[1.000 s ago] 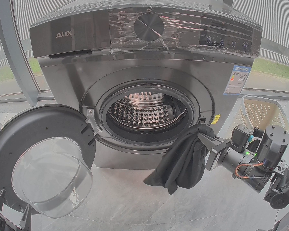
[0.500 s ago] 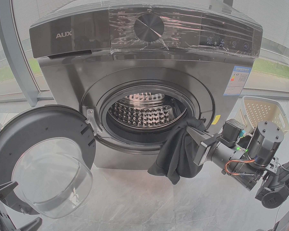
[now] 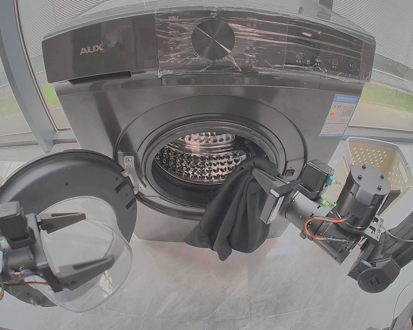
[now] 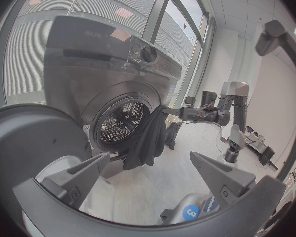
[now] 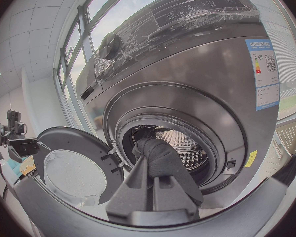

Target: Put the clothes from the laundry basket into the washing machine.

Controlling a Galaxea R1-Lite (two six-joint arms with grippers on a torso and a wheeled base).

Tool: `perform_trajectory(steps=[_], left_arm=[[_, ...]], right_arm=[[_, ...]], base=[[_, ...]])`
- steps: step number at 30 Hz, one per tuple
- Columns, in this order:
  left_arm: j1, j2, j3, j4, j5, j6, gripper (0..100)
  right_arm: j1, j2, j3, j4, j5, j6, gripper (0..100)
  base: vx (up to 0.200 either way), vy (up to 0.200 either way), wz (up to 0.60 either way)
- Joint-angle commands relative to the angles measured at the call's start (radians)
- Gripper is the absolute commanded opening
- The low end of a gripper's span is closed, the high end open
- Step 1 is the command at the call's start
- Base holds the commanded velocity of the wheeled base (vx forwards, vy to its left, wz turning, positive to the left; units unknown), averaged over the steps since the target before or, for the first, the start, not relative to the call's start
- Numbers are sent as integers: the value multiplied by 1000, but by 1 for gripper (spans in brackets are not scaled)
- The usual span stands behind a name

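A grey front-loading washing machine (image 3: 206,92) stands before me with its round door (image 3: 64,207) swung open to the left and the steel drum (image 3: 202,161) showing. My right gripper (image 3: 260,173) is shut on a black garment (image 3: 231,211) at the right rim of the drum opening; the cloth hangs down over the front to near the floor. The same black garment (image 5: 161,158) bulges from the shut fingers (image 5: 151,195) in the right wrist view. My left gripper (image 3: 78,241) is open in front of the door's glass bowl. The cream laundry basket (image 3: 376,161) stands right of the machine.
The pale tiled floor (image 3: 192,289) lies in front of the machine. Large windows and grey frame posts (image 3: 18,69) stand behind and to the left. The open door takes up the lower left.
My right gripper has carried the black garment left and up, from beside the opening to its right rim. My left gripper has risen into view in front of the door.
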Motion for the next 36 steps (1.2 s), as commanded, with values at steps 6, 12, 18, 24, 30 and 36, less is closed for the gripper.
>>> perform_trajectory(steps=[6,12,18,24,30,36], left_arm=[[-294,592,-86,-358,273,-31,100],[-314,687,-125,-398,301,-36,100],[-327,768,-169,-401,299,-36,100],[-337,874,-206,-412,287,-38,100],[-343,1018,-215,-536,293,-39,100],[-345,1079,-217,-554,285,-56,100]], right_arm=[[-16,52,-94,-3,-15,4,0],[-22,61,-106,-5,-16,6,0],[-22,73,-123,-5,-16,6,0],[-22,82,-123,-6,-16,6,0],[-16,89,-117,-9,-16,6,0],[-10,109,-102,-17,-16,6,0]], base=[[0,0,0],[0,0,0],[0,0,0],[0,0,0],[0,0,0],[0,0,0]])
